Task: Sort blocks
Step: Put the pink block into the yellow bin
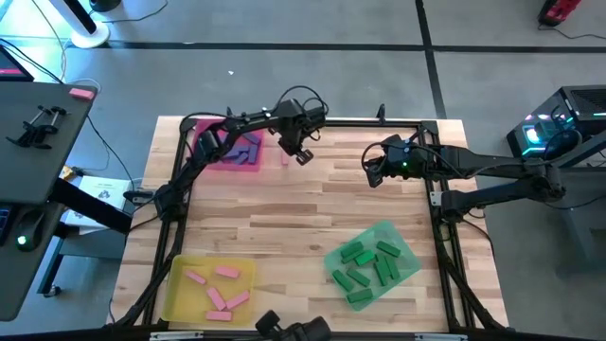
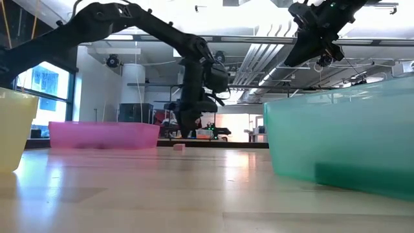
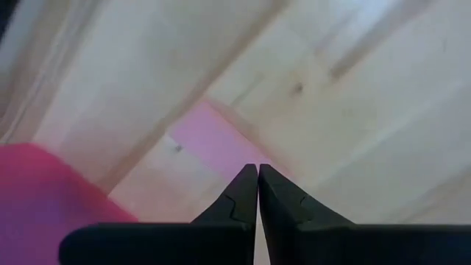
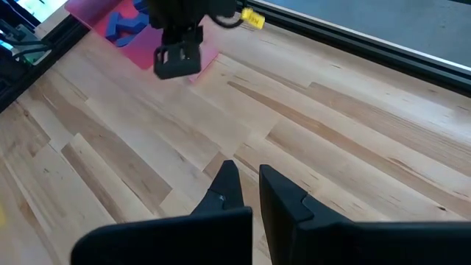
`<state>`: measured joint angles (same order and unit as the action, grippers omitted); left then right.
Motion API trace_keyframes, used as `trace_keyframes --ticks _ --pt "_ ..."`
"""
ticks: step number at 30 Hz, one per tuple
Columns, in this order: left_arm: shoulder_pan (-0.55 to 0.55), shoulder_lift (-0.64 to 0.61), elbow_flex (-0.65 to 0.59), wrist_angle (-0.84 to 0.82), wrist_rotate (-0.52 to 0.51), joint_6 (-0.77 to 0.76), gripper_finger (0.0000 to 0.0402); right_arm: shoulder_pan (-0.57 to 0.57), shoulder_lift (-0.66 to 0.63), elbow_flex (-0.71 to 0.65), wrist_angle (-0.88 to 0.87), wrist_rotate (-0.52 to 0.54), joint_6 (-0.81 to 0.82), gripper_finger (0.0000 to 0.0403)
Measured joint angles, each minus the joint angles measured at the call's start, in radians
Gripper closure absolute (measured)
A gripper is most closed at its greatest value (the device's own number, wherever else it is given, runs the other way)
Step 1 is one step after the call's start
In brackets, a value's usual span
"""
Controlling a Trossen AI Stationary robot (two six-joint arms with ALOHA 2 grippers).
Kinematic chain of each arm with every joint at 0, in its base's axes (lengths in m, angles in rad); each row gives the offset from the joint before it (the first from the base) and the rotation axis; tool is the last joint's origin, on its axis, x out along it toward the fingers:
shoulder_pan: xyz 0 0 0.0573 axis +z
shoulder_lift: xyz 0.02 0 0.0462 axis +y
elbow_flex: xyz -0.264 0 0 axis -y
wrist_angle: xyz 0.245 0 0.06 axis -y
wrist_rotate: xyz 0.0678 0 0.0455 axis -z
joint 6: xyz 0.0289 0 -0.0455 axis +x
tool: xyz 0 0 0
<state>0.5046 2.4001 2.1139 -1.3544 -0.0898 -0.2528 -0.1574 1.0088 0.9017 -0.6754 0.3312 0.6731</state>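
Note:
A lone pink block (image 1: 284,159) lies flat on the wood just right of the pink tray (image 1: 210,135), which holds purple-blue blocks (image 1: 241,150). My left gripper (image 3: 257,168) points straight down, shut and empty, above this pink block (image 3: 210,136). The low view shows the left gripper (image 2: 187,131) a little above the block (image 2: 179,147). My right gripper (image 4: 248,173) is shut and empty, raised over the table's far right part (image 1: 374,172).
A yellow tray (image 1: 178,284) with pink blocks (image 1: 216,296) stands at the near left. A green tray (image 1: 402,270) with green blocks (image 1: 365,265) stands at the near right. Bare wood lies between the trays. A black frame (image 1: 379,123) edges the table.

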Motion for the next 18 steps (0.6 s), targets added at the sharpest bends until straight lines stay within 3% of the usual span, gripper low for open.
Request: trace_keyframes --ticks 9,18 --pt "0.008 -0.003 -0.007 -0.010 -0.036 -0.074 0.0401 0.000 0.000 0.000 -0.001 -0.001 0.000 0.0403" --pt "0.008 -0.056 -0.008 0.000 -0.066 -0.050 0.0401 0.000 0.000 0.000 -0.003 -0.002 0.004 0.0403"
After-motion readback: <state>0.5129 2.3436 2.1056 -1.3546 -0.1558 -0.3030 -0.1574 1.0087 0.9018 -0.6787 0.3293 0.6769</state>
